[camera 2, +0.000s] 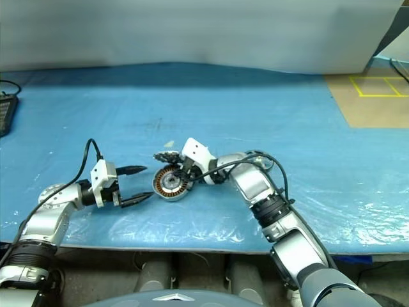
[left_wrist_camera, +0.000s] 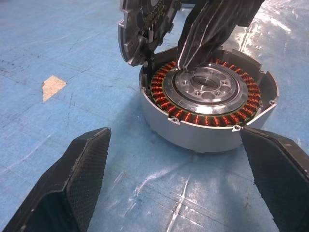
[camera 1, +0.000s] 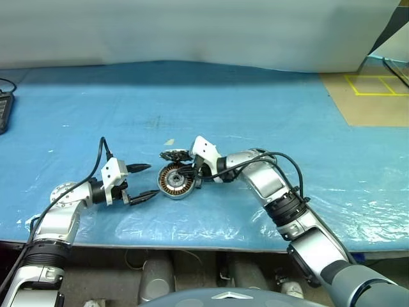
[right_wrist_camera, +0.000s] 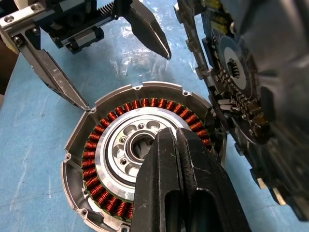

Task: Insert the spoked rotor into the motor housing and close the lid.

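Observation:
The motor housing (camera 1: 175, 181) lies open on the blue sheet, showing copper windings (left_wrist_camera: 164, 92) around a silver centre. A round disc with a toothed silver rim, the lid (left_wrist_camera: 142, 26), stands on edge at the housing's far rim, tilted against my right gripper's side. I cannot make out the spoked rotor as a separate thing. My right gripper (right_wrist_camera: 169, 137) is shut with nothing visible between its fingers, and its tips hover above the housing's inner ring. My left gripper (camera 1: 146, 181) is open just left of the housing, its fingers (left_wrist_camera: 82, 169) pointing at it without touching.
A small pale scrap (camera 1: 169, 142) lies on the sheet behind the housing. A black device (camera 1: 4, 112) sits at the far left edge. Tan floor with yellow tape (camera 1: 374, 89) lies beyond the back right corner. The table's front edge (camera 1: 192, 246) runs near the arms.

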Robot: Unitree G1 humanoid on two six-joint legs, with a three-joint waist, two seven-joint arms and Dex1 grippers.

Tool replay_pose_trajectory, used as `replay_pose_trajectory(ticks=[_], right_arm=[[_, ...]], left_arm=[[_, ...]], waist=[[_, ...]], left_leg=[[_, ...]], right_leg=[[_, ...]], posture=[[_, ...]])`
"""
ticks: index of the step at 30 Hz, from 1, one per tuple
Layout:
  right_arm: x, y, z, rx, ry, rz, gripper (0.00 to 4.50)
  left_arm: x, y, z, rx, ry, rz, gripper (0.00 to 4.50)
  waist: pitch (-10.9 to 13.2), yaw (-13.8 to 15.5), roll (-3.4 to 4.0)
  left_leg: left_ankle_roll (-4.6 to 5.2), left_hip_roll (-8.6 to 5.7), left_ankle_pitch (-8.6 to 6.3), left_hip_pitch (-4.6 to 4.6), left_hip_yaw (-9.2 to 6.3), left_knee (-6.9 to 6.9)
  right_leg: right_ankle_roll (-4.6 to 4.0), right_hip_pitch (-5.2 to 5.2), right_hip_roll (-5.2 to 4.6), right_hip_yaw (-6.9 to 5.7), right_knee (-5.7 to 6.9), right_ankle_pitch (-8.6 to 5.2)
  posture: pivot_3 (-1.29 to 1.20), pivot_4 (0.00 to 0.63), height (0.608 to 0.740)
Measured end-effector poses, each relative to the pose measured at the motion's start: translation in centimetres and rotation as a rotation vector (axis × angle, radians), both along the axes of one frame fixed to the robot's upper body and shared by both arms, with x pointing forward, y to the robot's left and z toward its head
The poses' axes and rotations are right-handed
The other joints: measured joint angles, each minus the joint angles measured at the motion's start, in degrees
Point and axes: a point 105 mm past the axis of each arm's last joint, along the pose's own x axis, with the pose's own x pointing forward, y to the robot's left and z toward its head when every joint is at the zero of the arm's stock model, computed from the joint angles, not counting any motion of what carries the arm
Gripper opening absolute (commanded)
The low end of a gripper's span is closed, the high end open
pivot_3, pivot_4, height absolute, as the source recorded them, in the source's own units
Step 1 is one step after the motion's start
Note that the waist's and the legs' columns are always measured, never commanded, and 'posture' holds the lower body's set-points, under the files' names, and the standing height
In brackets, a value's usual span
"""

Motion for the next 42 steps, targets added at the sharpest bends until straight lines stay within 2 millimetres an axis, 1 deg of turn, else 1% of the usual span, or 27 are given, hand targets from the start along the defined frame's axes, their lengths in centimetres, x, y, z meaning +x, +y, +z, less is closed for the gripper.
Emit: replay_pose_trajectory(ticks=[3, 9, 14, 17, 18, 19, 23, 42], right_arm=[[-0.3, 0.3, 0.6, 0.014, -0.009, 0.015, 0.06], [-0.9, 0.8, 0.9, 0.021, -0.004, 0.048, 0.06], [-1.4, 1.4, 0.5, 0.027, 0.016, 0.064, 0.06], [-1.4, 1.4, 0.0, 0.018, 0.036, 0.063, 0.06], [-1.4, 1.4, -0.2, 0.015, 0.04, 0.062, 0.06], [-1.4, 1.3, -0.7, 0.007, 0.059, 0.058, 0.06], [-1.1, 1.4, -1.2, 0.01, 0.065, 0.045, 0.06], [-0.7, 1.1, -1.2, -0.004, 0.044, 0.018, 0.06]], left_arm=[[0.0, 0.0, 0.0, 0.001, 0.0, -0.002, 4.5], [0.0, 0.0, 0.0, 0.001, -0.001, -0.003, 4.5], [-0.3, 0.1, -0.4, 0.001, 0.014, 0.003, 4.5], [-0.6, 0.2, -0.8, 0.002, 0.03, 0.008, 4.5], [-0.7, 0.2, -0.8, 0.002, 0.03, 0.009, 4.5], [-0.7, 0.2, -0.7, 0.003, 0.025, 0.008, 4.5], [-0.6, 0.2, -0.6, 0.004, 0.02, 0.012, 4.5], [-0.5, 0.2, -0.6, 0.004, 0.019, 0.021, 4.5]], waist=[[0.0, 0.0, 0.0], [0.0, 0.0, 0.0], [0.0, -0.1, 0.0], [0.0, 0.0, 0.0], [0.0, 0.0, 0.0], [0.0, 0.0, 0.0], [0.0, -0.1, 0.0], [0.0, -0.2, 0.0]], left_leg=[[0.0, 0.01, 0.0, 0.0, 0.01, 0.0], [0.0, 0.01, 0.0, 0.01, 0.01, 0.01], [0.0, 0.02, 0.0, 0.01, 0.02, 0.0], [0.01, 0.02, -0.01, 0.0, 0.02, 0.0], [0.01, 0.02, -0.01, 0.01, 0.02, 0.0], [0.01, 0.02, -0.01, 0.0, 0.02, 0.01], [0.01, 0.04, -0.01, 0.07, 0.05, 0.01], [0.03, 0.05, -0.02, 0.22, 0.11, 0.02]], right_leg=[[0.0, 0.0, 0.0, 0.0, 0.0, 0.0], [0.0, 0.0, 0.0, 0.0, 0.01, 0.0], [0.0, 0.0, 0.0, 0.0, 0.0, 0.0], [0.0, 0.0, 0.0, 0.0, 0.0, 0.0], [0.0, 0.0, 0.0, 0.0, 0.0, 0.0], [0.0, 0.0, 0.0, 0.0, 0.0, 0.0], [0.0, 0.01, 0.0, 0.01, 0.02, 0.0], [0.02, 0.1, 0.0, 0.03, 0.05, -0.01]], posture=[[0.0, 0.15, 0.74], [0.0, 0.15, 0.74], [0.0, 0.15, 0.74], [0.0, 0.15, 0.74], [0.0, 0.15, 0.74], [0.0, 0.15, 0.74], [0.0, 0.15, 0.74], [0.0, 0.15, 0.74]])
